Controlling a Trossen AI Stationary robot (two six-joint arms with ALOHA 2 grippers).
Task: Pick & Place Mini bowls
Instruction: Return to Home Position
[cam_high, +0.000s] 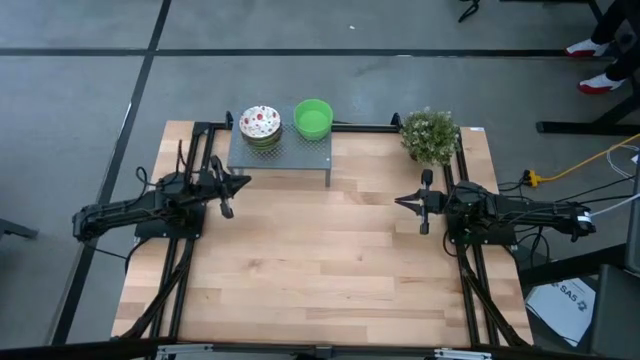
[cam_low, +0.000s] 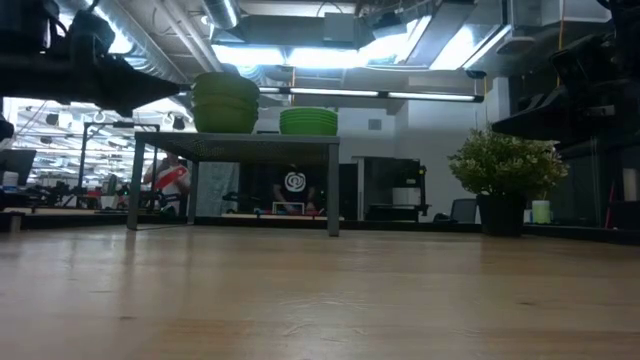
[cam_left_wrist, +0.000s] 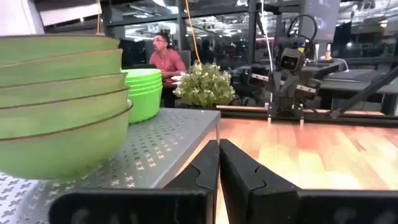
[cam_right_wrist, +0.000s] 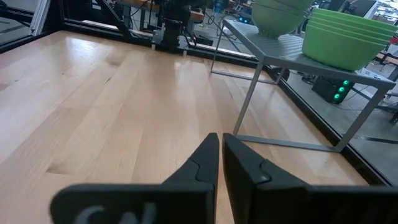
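Two stacks of mini bowls rest by their bases on a grey perforated stand (cam_high: 290, 157) at the table's far edge. One stack is speckled white inside (cam_high: 260, 125) and green outside (cam_left_wrist: 59, 99). The plain green stack (cam_high: 313, 118) stands to its right (cam_left_wrist: 144, 93). My left gripper (cam_high: 243, 182) is shut and hovers just off the stand's near-left corner, touching nothing. My right gripper (cam_high: 400, 203) is shut too, over the table's right part, pointing left, well away from the stand. In the low view both stacks (cam_low: 225, 102) (cam_low: 308, 121) show on the stand; both grippers show there too.
A bushy potted plant (cam_high: 430, 135) stands at the far right corner, right of the stand. Bare wooden tabletop (cam_high: 320, 250) spreads between and in front of the arms. Black frame rails run along the table's sides. A person (cam_left_wrist: 165, 56) sits in the room beyond.
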